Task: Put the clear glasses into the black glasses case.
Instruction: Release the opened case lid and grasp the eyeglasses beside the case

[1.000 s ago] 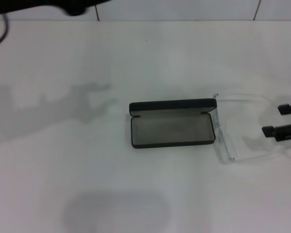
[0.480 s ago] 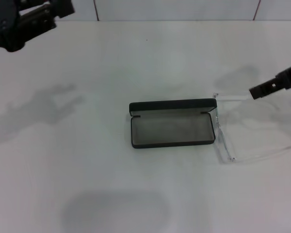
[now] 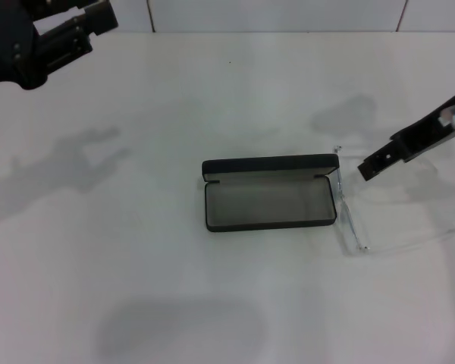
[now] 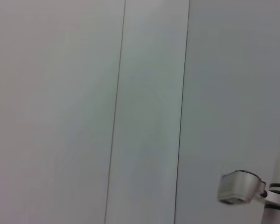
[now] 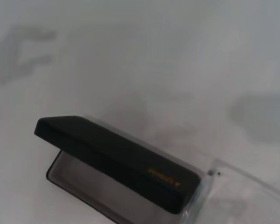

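Head view shows the black glasses case (image 3: 270, 192) lying open on the tabletop (image 3: 212, 98), ready to receive the clear glasses (image 3: 379, 205) touching its right end, while the right gripper (image 3: 379, 161) hovers above them, jaws' state unclear.

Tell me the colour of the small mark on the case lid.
Gold-orange, on the black glasses case lid's edge; the mark shows best in the right wrist view.

White table (image 3: 212, 91) carries 2 things. Black glasses case (image 3: 270, 192) lies open near centre, grey lining up, lid raised at 12 o'clock. Clear glasses (image 3: 379, 205) lie flat at its 3 o'clock, touching the case end.
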Action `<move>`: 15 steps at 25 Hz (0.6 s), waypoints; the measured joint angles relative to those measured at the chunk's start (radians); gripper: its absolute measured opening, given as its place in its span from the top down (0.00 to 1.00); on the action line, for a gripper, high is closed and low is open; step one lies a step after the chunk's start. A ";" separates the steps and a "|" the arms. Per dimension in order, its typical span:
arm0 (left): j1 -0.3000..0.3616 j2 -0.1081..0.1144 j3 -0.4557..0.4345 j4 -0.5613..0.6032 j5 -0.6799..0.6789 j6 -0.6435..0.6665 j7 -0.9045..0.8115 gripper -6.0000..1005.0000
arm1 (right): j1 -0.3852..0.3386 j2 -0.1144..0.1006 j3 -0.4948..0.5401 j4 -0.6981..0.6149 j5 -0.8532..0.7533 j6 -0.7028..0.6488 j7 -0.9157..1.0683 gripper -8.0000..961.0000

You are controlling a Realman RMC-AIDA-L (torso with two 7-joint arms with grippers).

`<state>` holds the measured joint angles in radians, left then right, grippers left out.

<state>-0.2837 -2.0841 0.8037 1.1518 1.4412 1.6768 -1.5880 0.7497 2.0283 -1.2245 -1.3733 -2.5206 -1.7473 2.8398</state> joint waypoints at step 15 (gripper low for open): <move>-0.005 0.000 0.008 -0.067 0.023 0.005 0.100 0.56 | 0.091 0.000 -0.108 0.230 0.033 0.180 0.000 0.21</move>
<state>-0.2889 -2.0846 0.8117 1.0845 1.4640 1.6816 -1.4881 0.8411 2.0279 -1.3321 -1.1429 -2.4878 -1.5671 2.8402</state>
